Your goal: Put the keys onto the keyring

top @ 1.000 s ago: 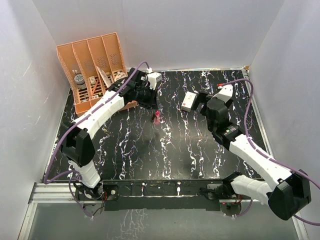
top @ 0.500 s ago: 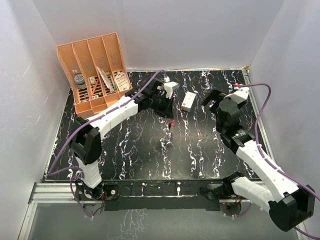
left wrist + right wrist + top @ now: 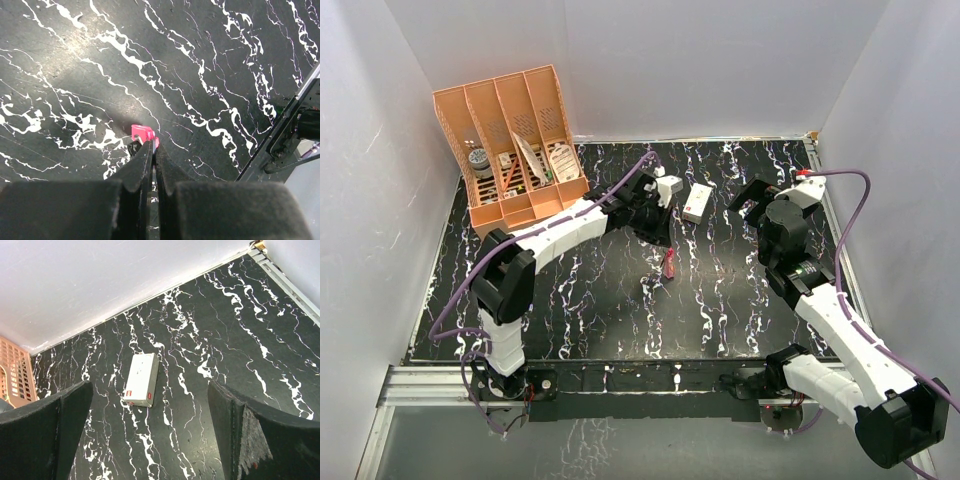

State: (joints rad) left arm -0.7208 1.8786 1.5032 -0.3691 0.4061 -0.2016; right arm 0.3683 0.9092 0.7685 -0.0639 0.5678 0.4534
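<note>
Left hand (image 3: 152,146) farther right, clamped on pink keyring (image 3: 141,133), plainest from its wrist; right hand (image 3: 752,192) apart.

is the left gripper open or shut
Shut. In the wrist view the left gripper has its black fingers pressed together, pinching the small keyring with the bright pink strip.

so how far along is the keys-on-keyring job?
Early. Done: the left gripper is shut on the keyring by its pink tag, holding it over the table. In hand: nothing else; the right gripper hangs open and empty near the white box. Left: all the threading. No key shows on the ring, and I can't pick out the keys in any view.
</note>
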